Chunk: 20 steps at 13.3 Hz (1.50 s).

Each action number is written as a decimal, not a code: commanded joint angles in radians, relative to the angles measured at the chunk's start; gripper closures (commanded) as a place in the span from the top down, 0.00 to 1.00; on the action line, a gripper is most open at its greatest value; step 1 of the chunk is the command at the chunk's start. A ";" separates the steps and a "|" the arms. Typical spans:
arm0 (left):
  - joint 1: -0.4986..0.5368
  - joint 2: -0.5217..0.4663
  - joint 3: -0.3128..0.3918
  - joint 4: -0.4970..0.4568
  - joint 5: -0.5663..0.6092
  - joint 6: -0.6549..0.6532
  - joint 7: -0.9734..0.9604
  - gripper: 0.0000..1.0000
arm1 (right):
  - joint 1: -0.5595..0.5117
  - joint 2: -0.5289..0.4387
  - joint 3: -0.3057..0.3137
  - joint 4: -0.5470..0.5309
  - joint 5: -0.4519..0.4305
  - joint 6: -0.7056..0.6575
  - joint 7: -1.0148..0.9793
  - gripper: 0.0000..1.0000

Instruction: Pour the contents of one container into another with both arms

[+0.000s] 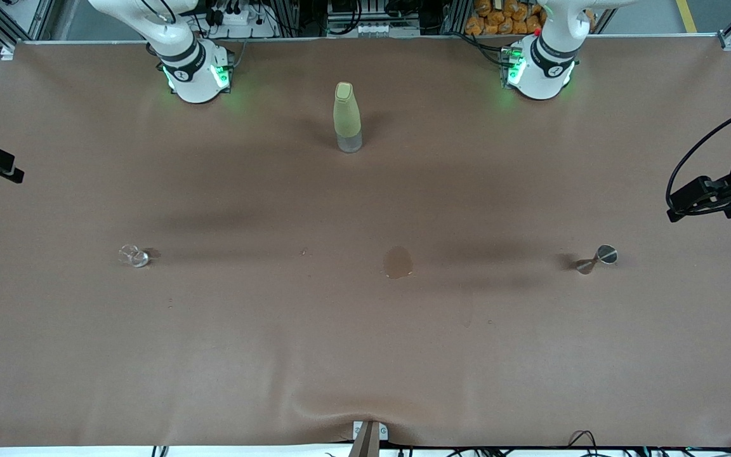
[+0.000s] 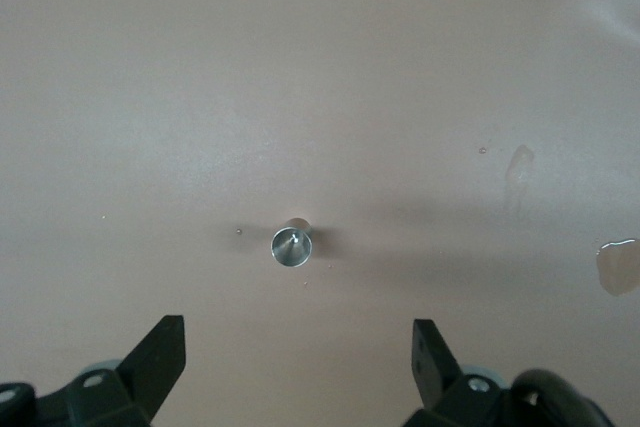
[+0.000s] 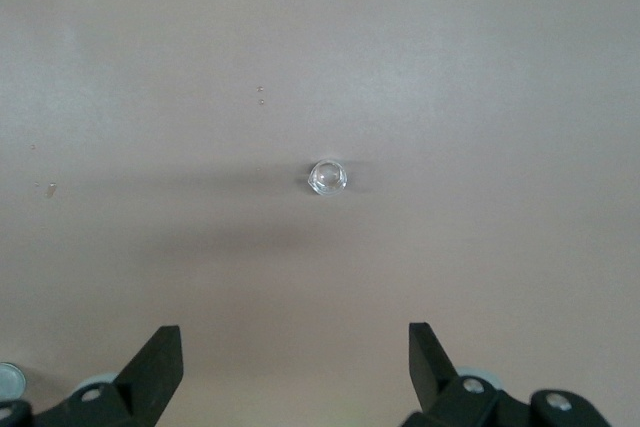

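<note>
Cup (image 3: 327,177) — below open right end effector (image 3: 295,362) | jigger (image 2: 291,245) — below open left end effector (image 2: 300,357)

1. one clear glass cup (image 1: 134,256), toward the right arm's end of the table.
2. one silver jigger (image 1: 596,258), toward the left arm's end.
3. one tall yellow-green bottle (image 1: 346,117).
4. one wet stain (image 1: 398,262) on the table.
5. two robot arms, one gripper each: left gripper (image 2: 298,362), right gripper (image 3: 296,364).
</note>
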 commanded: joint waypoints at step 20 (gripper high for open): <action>0.000 -0.021 -0.023 0.013 0.010 -0.086 0.008 1.00 | -0.017 0.006 0.007 -0.001 0.012 -0.002 -0.230 1.00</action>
